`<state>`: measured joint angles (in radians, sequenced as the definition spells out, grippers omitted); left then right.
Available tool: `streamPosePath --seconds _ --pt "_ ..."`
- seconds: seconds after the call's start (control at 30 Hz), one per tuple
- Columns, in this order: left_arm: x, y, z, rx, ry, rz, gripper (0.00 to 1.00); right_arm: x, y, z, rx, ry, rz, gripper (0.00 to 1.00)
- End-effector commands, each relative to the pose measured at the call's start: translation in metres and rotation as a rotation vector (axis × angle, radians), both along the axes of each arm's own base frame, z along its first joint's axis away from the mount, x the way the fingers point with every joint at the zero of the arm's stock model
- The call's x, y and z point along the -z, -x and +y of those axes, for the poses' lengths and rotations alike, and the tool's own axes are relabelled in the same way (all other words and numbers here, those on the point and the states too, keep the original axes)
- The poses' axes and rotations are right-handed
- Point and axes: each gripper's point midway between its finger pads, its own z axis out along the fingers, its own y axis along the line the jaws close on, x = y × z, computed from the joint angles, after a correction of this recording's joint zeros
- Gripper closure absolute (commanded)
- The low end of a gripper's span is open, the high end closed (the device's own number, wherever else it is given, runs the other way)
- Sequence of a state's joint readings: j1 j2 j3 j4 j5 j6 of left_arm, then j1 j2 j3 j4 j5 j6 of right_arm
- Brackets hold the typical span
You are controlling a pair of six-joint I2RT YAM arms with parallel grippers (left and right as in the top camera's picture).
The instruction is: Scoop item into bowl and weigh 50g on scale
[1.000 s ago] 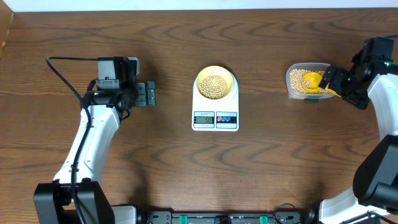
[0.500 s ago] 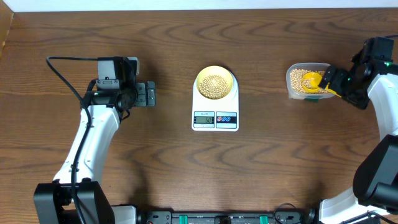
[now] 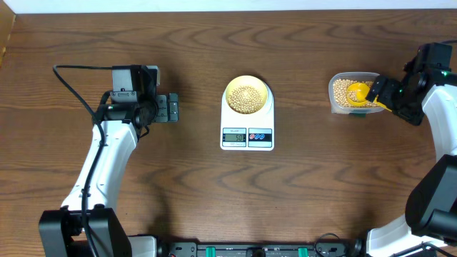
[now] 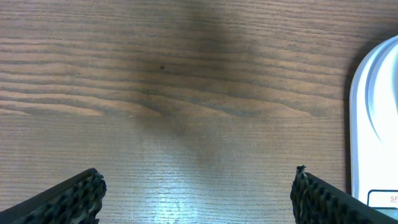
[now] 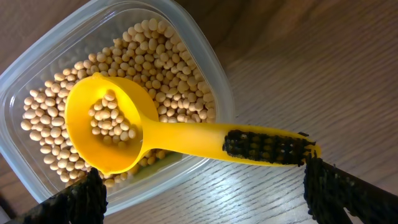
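Pale yellow bowl (image 3: 229,95) of tan beans (image 3: 247,98) sits upright on the white scale (image 3: 247,123).

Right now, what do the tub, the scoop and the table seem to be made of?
Tub: likely clear plastic, glossy; the beans show through its wall.
Scoop: likely yellow plastic, smooth, slight sheen; moulded in one piece, it seems.
Table: wood or a wood-look laminate, I cannot tell; brown grain lines, soft glare.

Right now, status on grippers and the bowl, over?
Left gripper open over table. Right gripper open, yellow scoop lying loose in clear tub. Bowl of beans on scale. Nothing blocking.
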<state>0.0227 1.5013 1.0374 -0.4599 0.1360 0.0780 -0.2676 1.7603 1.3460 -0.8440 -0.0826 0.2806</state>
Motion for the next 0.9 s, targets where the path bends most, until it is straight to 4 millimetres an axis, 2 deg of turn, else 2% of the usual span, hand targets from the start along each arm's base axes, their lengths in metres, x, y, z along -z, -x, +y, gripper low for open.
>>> streamPosePath --seconds 0.0,0.87 --pt "-0.0014 0.0015 0.0004 -0.008 0.011 -0.005 0.02 -0.0036 -0.0005 0.0006 -0.006 0.002 -0.009 0.01" --pt "-0.0006 0.0029 0.0003 -0.008 0.012 0.002 0.02 -0.0036 -0.0005 0.0006 -0.006 0.002 -0.009 0.01"
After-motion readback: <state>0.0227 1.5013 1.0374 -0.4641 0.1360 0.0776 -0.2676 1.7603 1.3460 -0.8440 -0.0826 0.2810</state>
